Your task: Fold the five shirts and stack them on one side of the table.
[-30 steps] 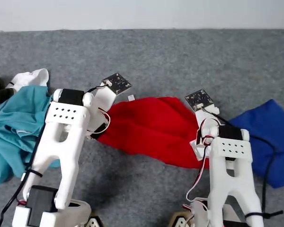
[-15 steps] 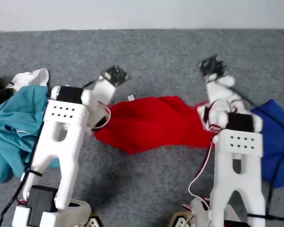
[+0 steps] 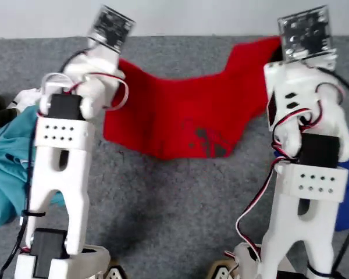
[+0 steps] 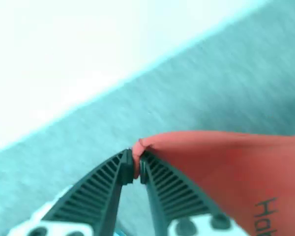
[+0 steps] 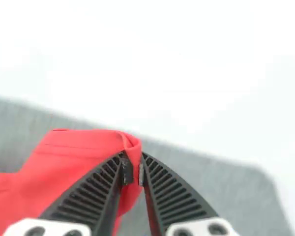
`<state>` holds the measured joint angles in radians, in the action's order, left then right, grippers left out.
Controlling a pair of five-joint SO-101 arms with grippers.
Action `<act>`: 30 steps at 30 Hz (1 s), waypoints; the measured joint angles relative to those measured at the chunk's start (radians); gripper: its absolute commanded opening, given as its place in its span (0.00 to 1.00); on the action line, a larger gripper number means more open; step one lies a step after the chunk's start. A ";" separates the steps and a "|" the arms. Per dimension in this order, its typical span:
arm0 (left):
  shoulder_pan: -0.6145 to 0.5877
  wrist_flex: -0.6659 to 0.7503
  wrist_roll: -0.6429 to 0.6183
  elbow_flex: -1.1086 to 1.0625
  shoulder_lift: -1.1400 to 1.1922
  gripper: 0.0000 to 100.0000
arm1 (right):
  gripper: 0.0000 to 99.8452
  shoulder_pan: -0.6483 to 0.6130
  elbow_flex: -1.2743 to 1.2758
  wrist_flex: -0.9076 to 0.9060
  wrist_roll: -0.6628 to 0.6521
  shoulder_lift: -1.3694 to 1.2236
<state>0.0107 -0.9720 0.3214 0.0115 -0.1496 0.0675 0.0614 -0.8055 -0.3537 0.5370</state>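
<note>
High view | grey carpet surface (image 3: 180,221) | white wall (image 3: 192,17) behind | red shirt (image 3: 180,116) above

- how's the light where you are?
- bright and even. my left arm (image 3: 61,168) lays a soft shadow on the grey carpet (image 3: 180,203), the red shirt (image 3: 180,116) dims a strip under its hem.
- glare?
- the white wall (image 5: 187,59) is washed out.

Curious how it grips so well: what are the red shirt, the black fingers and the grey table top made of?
Red shirt: soft matte fabric, probably cotton knit; it sags and creases between its held corners. Fingers: black ridged plastic, dull finish, seemingly rigid. Table top: grey, speckled and fuzzy, like felt or short carpet.
</note>
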 measured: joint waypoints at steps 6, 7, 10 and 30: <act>-0.035 0.044 0.000 0.110 0.000 0.01 | 0.01 0.000 -0.242 -0.009 0.000 -0.077; -0.034 0.044 0.000 0.141 0.000 0.01 | 0.01 0.000 -0.299 -0.028 0.000 -0.095; -0.034 0.018 0.000 0.249 0.000 0.01 | 0.01 0.000 -0.474 -0.089 0.000 -0.141; -0.034 -0.763 0.000 1.338 -0.017 0.01 | 0.01 -0.002 -1.028 -0.480 0.000 0.034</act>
<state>-0.0230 -1.7346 0.3214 1.3495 -0.1665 0.0660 -0.9666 -1.2858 -0.3537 0.5708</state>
